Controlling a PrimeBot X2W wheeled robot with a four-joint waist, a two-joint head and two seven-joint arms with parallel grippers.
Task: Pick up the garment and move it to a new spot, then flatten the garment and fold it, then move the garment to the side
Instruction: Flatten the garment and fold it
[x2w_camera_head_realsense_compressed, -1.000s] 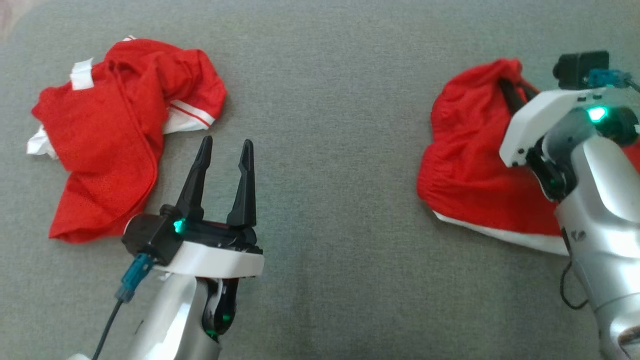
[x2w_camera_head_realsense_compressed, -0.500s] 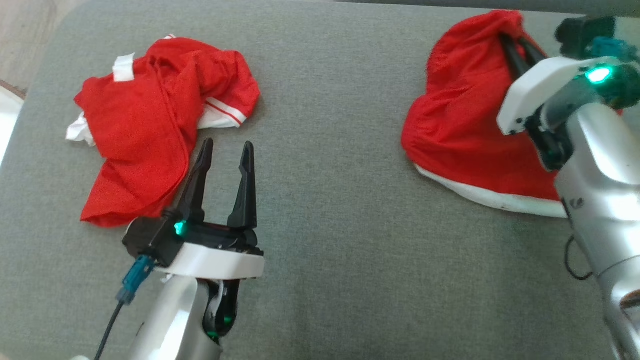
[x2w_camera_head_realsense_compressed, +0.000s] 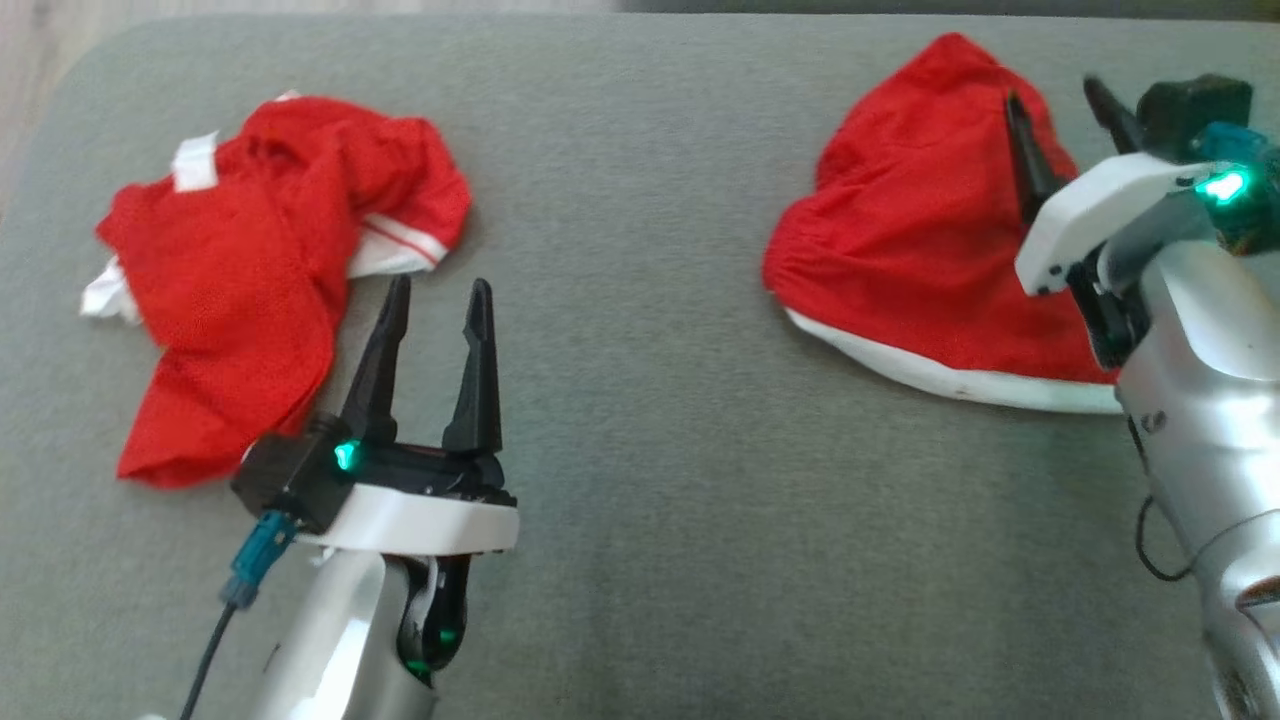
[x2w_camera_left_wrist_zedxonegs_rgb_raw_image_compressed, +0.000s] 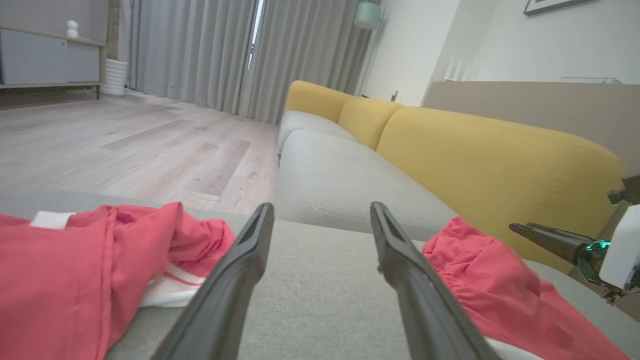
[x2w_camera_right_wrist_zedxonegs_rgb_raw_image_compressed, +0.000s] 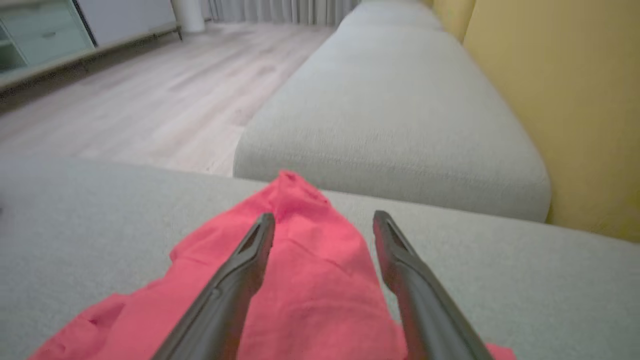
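A red garment (x2w_camera_head_realsense_compressed: 900, 240) with a white hem lies heaped on the grey couch cushion (x2w_camera_head_realsense_compressed: 650, 420) at the right. My right gripper (x2w_camera_head_realsense_compressed: 1062, 112) stands open over the garment's far peak, one finger against the cloth and nothing pinched between them. In the right wrist view the garment (x2w_camera_right_wrist_zedxonegs_rgb_raw_image_compressed: 320, 285) spreads under the open gripper (x2w_camera_right_wrist_zedxonegs_rgb_raw_image_compressed: 324, 220). My left gripper (x2w_camera_head_realsense_compressed: 438, 290) is open and holds nothing, low over bare cushion at the middle left. The left wrist view shows that gripper (x2w_camera_left_wrist_zedxonegs_rgb_raw_image_compressed: 321, 207) with the garment (x2w_camera_left_wrist_zedxonegs_rgb_raw_image_compressed: 490, 285) to its right.
A second red garment (x2w_camera_head_realsense_compressed: 250, 270) with white trim lies crumpled at the left, close to my left fingers, also seen as red cloth (x2w_camera_left_wrist_zedxonegs_rgb_raw_image_compressed: 75, 270). The cushion's rounded corner and wooden floor (x2w_camera_head_realsense_compressed: 50, 60) are at far left. A yellow backrest (x2w_camera_left_wrist_zedxonegs_rgb_raw_image_compressed: 500, 170) rises behind the seat.
My right gripper has opened and let go of the garment's peak, and the cloth has sagged onto the cushion. The head camera has shifted. The left gripper stays open in place.
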